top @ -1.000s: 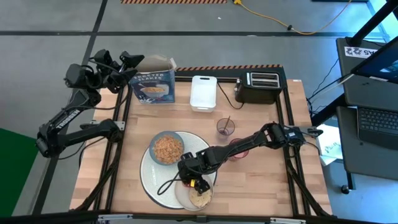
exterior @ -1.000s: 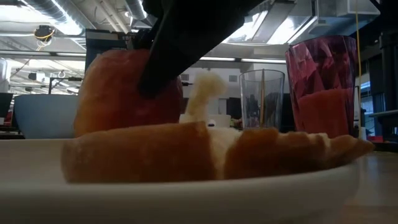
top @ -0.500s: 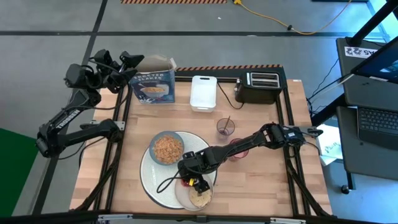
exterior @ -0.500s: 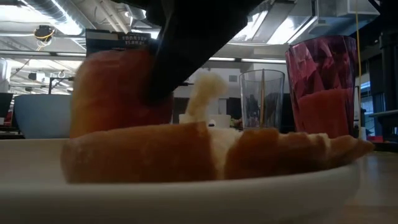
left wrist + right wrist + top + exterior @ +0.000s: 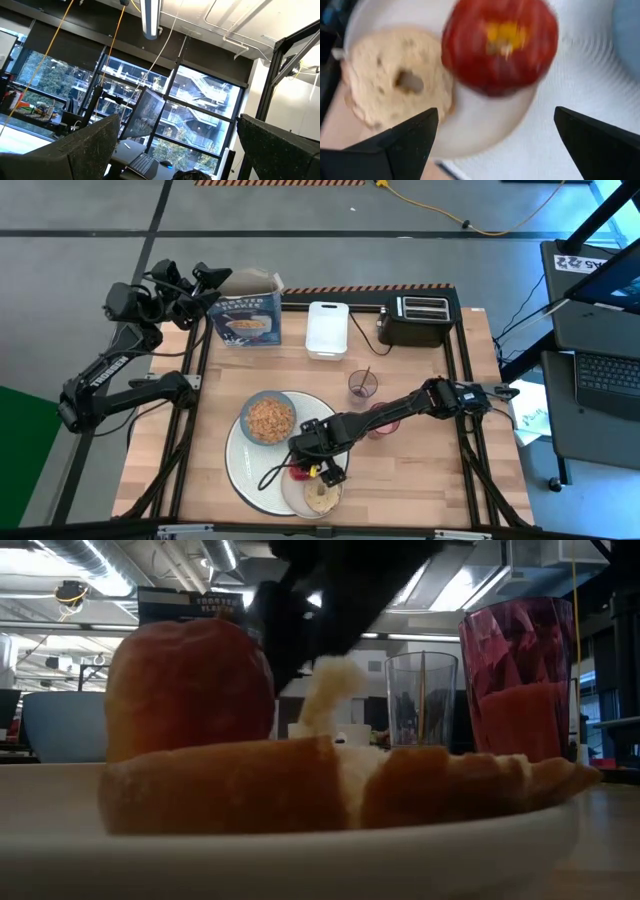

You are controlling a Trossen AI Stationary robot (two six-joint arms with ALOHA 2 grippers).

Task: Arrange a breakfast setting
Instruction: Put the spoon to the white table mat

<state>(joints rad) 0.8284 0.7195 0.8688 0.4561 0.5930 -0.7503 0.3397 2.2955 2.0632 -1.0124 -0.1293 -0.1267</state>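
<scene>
The red apple [image 5: 500,45] sits on the small cream plate [image 5: 485,130], just beside the toasted bread round [image 5: 395,82], free of any grip. From table height the apple [image 5: 188,685] stands upright behind the bread round [image 5: 330,785], which lies flat across the cream plate's rim [image 5: 300,860]. The right gripper [image 5: 318,463] hangs just above the apple with its fingers [image 5: 402,137] spread wide to either side, touching nothing. The small cream plate [image 5: 300,498] rests against the near edge of the big round white plate [image 5: 245,470], which also carries the small blue bowl [image 5: 268,418] filled with cereal. A wooden spoon stands in one tinted cup [image 5: 362,386]; the second tinted cup [image 5: 518,680], a deep pink one, is near the right arm's forearm. The left gripper [image 5: 205,280] is raised at the far left corner of the table, just beside the cereal box [image 5: 250,312], its fingers [image 5: 85,150] spread apart and holding nothing. The white rectangular tray [image 5: 327,330] and the black toaster [image 5: 418,320] sit along the far edge.
</scene>
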